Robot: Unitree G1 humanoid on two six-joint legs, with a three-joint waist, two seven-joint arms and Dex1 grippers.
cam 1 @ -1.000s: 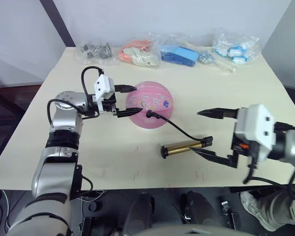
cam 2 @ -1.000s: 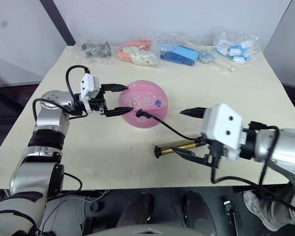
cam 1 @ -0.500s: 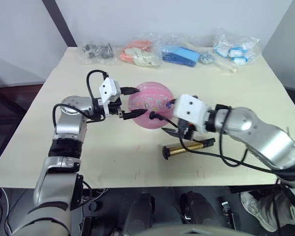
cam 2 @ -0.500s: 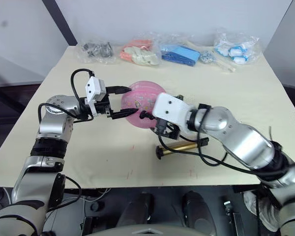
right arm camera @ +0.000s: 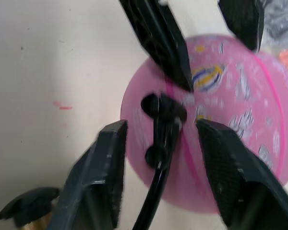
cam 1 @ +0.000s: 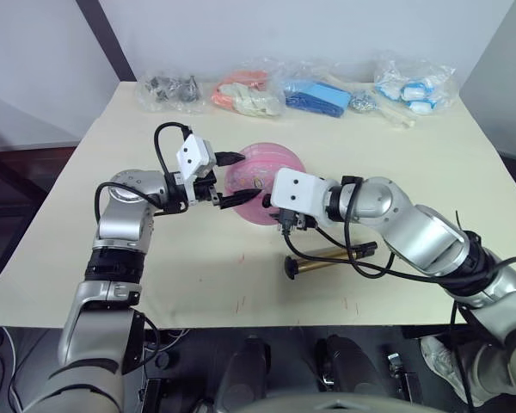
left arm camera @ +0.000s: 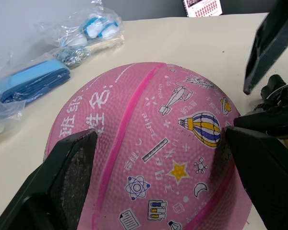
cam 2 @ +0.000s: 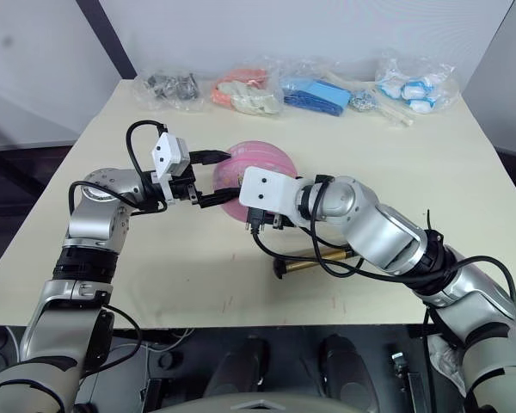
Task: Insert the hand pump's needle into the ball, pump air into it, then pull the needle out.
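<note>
A pale cream table carries a row of clear plastic bags along its far edge, well apart from the near side. From the robot's left to its right: a bag of dark metal parts, a bag of pink-orange and cream items, a bag holding blue pieces, and a bag of white-and-blue items. Between the last two lies a small cluster of metal bits — too small to identify. Faint red marks dot the near part of the tabletop.
</note>
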